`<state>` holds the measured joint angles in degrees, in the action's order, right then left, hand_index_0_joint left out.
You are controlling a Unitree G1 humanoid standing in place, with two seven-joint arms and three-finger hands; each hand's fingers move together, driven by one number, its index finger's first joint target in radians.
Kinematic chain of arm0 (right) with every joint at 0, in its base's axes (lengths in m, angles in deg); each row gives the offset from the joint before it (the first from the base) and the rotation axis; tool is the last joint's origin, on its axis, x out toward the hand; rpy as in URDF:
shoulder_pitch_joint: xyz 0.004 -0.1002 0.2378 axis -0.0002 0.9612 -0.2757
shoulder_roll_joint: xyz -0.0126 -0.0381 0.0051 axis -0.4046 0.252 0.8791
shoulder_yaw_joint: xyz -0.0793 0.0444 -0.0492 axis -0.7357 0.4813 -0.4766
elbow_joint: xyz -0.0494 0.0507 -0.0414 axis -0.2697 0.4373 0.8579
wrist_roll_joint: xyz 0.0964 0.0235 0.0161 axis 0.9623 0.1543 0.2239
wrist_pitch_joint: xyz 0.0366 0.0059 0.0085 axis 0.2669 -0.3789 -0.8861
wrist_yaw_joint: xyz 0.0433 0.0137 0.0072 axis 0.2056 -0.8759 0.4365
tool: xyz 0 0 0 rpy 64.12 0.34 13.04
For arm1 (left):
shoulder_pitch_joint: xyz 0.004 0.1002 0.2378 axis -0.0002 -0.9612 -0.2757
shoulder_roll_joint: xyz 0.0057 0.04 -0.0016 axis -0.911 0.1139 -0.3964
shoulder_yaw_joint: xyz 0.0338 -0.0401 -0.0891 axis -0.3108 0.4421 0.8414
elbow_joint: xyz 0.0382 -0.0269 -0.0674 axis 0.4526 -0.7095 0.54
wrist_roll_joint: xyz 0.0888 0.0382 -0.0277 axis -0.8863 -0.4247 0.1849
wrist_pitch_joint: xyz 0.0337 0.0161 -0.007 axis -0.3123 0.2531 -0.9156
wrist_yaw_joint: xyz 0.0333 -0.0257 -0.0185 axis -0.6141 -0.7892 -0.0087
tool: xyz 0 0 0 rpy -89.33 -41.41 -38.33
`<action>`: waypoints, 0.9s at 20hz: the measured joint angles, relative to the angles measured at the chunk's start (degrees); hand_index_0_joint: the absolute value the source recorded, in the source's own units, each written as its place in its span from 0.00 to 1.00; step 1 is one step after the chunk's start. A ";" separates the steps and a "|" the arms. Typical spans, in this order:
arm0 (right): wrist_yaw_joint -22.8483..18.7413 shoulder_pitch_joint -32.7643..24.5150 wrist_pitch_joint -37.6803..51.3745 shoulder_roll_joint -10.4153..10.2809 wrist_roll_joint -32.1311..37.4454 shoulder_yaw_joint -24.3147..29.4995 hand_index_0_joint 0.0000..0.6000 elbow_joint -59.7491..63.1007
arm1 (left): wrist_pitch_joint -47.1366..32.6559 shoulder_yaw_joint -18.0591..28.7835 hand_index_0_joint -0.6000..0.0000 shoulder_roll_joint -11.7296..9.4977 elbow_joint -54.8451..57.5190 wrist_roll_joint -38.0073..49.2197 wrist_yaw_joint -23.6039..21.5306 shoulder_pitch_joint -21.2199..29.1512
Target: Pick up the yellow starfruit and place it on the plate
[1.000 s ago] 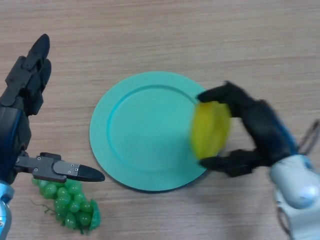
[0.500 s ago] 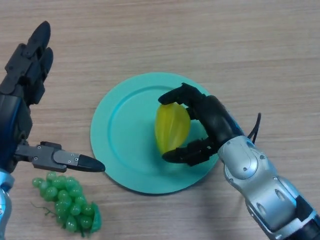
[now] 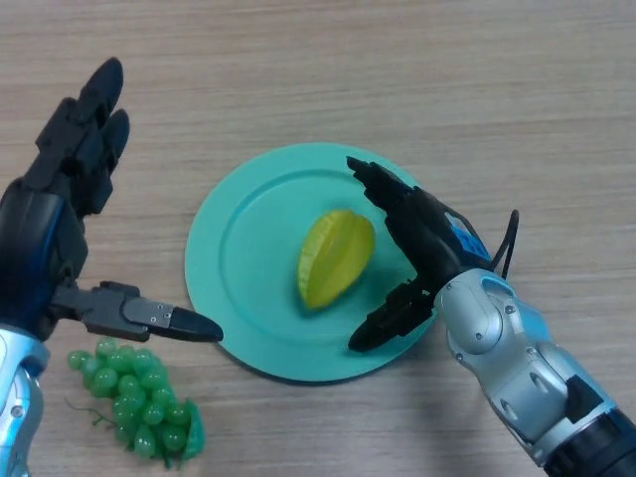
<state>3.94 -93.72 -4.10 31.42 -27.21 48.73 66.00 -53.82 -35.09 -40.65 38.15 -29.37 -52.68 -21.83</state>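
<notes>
The yellow starfruit [image 3: 334, 258] lies on its side near the middle of the teal plate [image 3: 238, 258]. My right hand [image 3: 422, 243] is just to its right over the plate's right rim, open, fingers and thumb spread clear of the fruit. At the view's left edge my left hand [image 3: 60, 214] is held open, its fingers pointing up and its thumb stretched out toward the plate's lower left rim.
A bunch of green grapes [image 3: 139, 402] lies on the wooden table [image 3: 397, 70] at the lower left, below my left thumb and just off the plate.
My right hand carried the starfruit left over the plate, set it down and opened its fingers away from it. The left hand shifted slightly right.
</notes>
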 measured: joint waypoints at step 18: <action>18.48 21.76 -23.01 -0.18 24.64 24.96 0.00 -52.52 | -0.21 0.14 1.00 -0.09 0.20 -0.06 0.17 -0.22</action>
<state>22.43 -71.95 -27.11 31.24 -2.57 73.69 13.47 -54.03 -34.95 -40.74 38.36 -29.43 -52.51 -22.05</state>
